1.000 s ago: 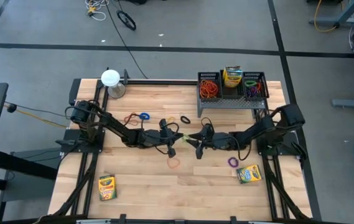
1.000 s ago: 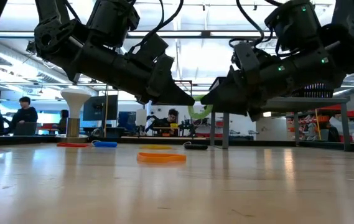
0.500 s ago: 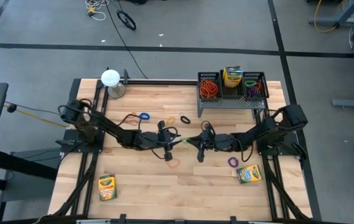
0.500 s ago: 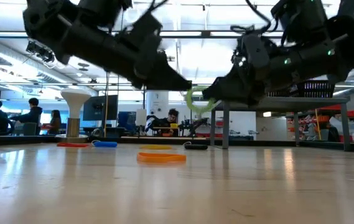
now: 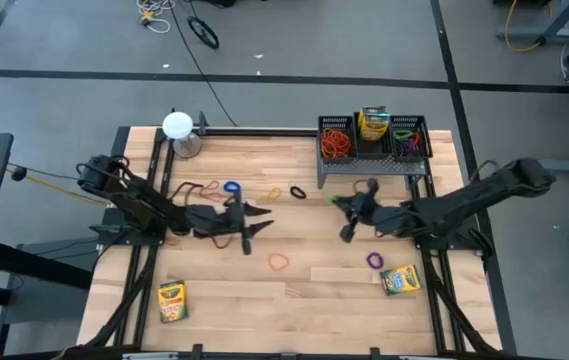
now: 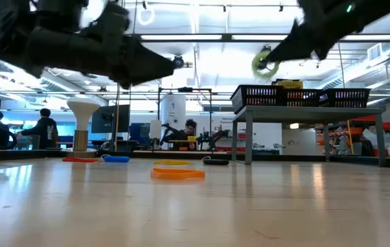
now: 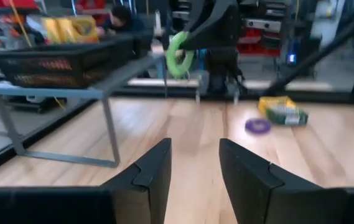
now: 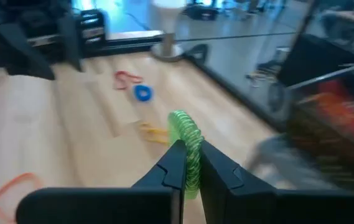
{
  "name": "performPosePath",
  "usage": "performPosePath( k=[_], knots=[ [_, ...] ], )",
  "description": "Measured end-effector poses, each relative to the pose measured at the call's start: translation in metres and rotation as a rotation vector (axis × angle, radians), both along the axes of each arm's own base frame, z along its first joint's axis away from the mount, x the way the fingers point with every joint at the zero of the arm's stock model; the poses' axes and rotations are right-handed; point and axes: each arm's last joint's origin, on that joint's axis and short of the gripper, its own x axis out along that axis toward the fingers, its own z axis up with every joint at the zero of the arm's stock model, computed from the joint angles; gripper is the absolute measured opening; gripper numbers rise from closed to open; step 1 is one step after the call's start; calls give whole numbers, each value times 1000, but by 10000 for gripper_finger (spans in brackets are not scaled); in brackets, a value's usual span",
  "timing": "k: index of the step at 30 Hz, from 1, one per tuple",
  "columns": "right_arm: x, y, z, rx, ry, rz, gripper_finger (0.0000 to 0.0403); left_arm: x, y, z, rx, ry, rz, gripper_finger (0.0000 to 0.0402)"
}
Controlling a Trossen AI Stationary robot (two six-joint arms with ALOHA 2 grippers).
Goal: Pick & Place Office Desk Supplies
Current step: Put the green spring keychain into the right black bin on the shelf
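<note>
Green rubber band (image 8: 188,144) sits pinched between the closed fingers of the right hand (image 5: 337,201), its loop standing up out of the fingertips; the low view shows it lifted high above the table (image 5: 364,290), and from above that hand hangs just in front of the black wire-mesh rack (image 5: 372,150), near the rack's left end. The rack's compartments hold orange bands (image 5: 336,139), a yellow crayon box (image 5: 374,124) and a mix of purple and green bands (image 5: 407,142). The left hand (image 5: 256,213) is well apart from the green band, raised over the table's left-centre part with its fingers (image 7: 149,177) spread and nothing between them. On the wood between the two hands lie a black band (image 5: 297,191) and a yellow band (image 5: 273,194); a blue band (image 5: 231,187) and a red band (image 5: 207,187) lie near the left arm, and an orange band (image 5: 278,262) lies nearer the front. A purple band (image 5: 374,260) rests just beside a crayon box (image 5: 400,279) at the front right, and another crayon box (image 5: 171,299) lies at the front left
</note>
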Motion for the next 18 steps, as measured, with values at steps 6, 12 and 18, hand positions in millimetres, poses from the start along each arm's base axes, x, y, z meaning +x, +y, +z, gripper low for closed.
performPosePath(
  k=[6,12,18],
  knots=[
    [-37,-12,59,-41,65,-155,30,-23,7,-3,-22,-114,42,136],
    [-69,-39,94,-66,167,-408,31,-26,8,-3,-27,-128,74,135],
    [-83,-74,88,-55,320,-650,31,-26,8,-2,-47,-144,71,135]
  ],
)
